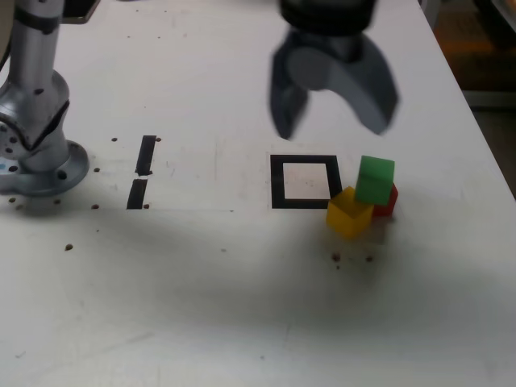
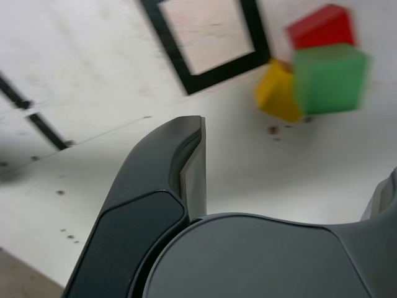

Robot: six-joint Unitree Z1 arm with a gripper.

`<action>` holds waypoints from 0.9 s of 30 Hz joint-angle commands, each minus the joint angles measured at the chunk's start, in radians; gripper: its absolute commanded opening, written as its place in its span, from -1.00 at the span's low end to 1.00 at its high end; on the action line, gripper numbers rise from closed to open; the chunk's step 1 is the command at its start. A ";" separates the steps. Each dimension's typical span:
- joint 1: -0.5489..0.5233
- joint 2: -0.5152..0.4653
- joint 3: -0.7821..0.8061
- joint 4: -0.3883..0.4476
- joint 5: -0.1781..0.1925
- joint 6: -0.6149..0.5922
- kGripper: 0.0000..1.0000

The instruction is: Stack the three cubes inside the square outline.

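Exterior view: stacking inside the outline (image 1: pixel 278 181) remains undone. The green cube (image 1: pixel 375 180) appears perched on the yellow (image 1: pixel 349 213) and red (image 1: pixel 386 201) cubes, right of the frame; all three await placement. Jaws stand wide apart, holding nothing.

We saw green cube (image 1: pixel 375 181), yellow cube (image 1: pixel 349 214), red cube (image 1: pixel 387 201), all plain; square outline (image 1: pixel 278 184) black, centre whitish.
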 commanded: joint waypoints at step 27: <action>0.001 0.167 -0.111 -0.073 -0.016 -0.029 0.99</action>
